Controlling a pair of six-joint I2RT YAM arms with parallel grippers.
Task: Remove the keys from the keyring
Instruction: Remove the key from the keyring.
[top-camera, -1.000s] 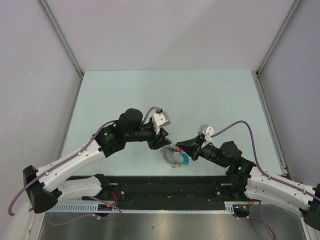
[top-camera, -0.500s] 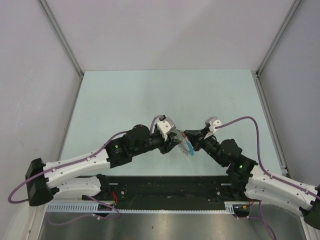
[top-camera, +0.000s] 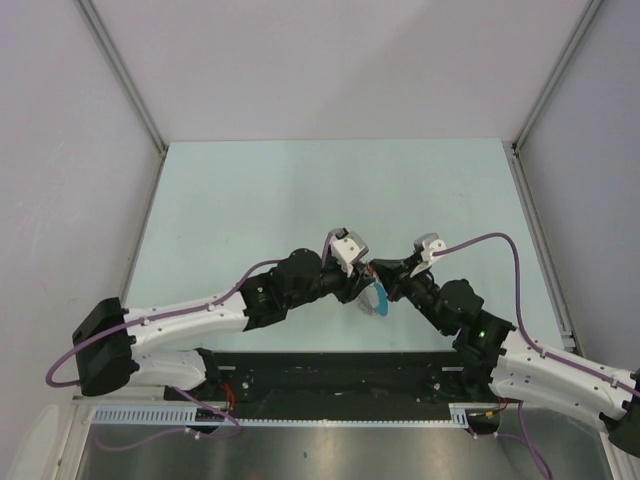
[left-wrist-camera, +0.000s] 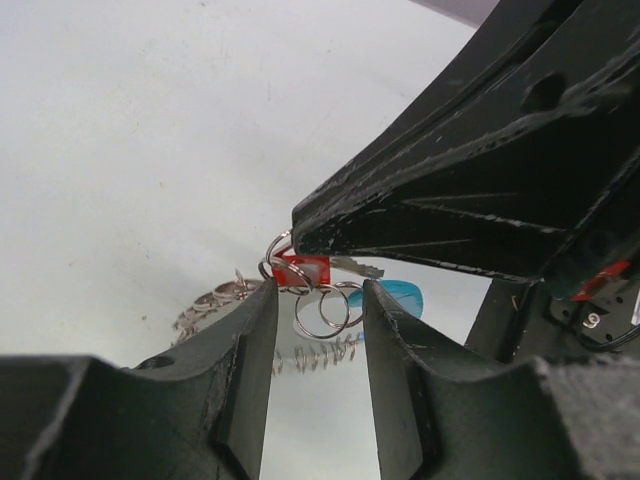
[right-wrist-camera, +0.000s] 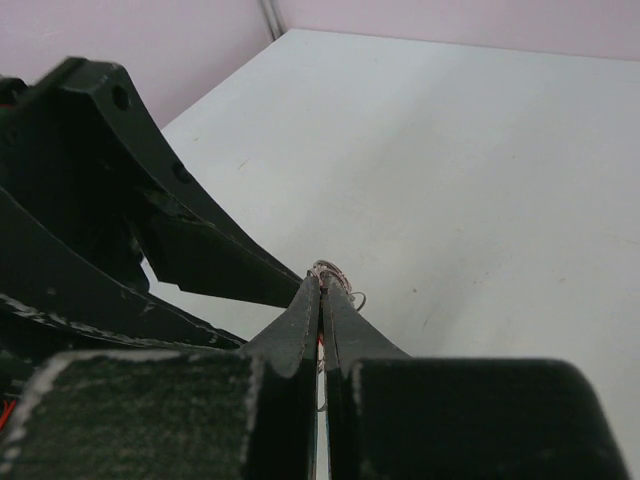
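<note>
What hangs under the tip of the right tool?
A red-headed key, small silvery rings and the keyring's blue arc. The left tool's fingers stand open around the small rings.

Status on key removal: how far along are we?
Done: the right pincer is shut on the red key, with the keyring hanging from it. In hand: the left pincer stands open, the dangling rings between its fingers. Left: the key is still threaded on, and nothing has come off yet.
</note>
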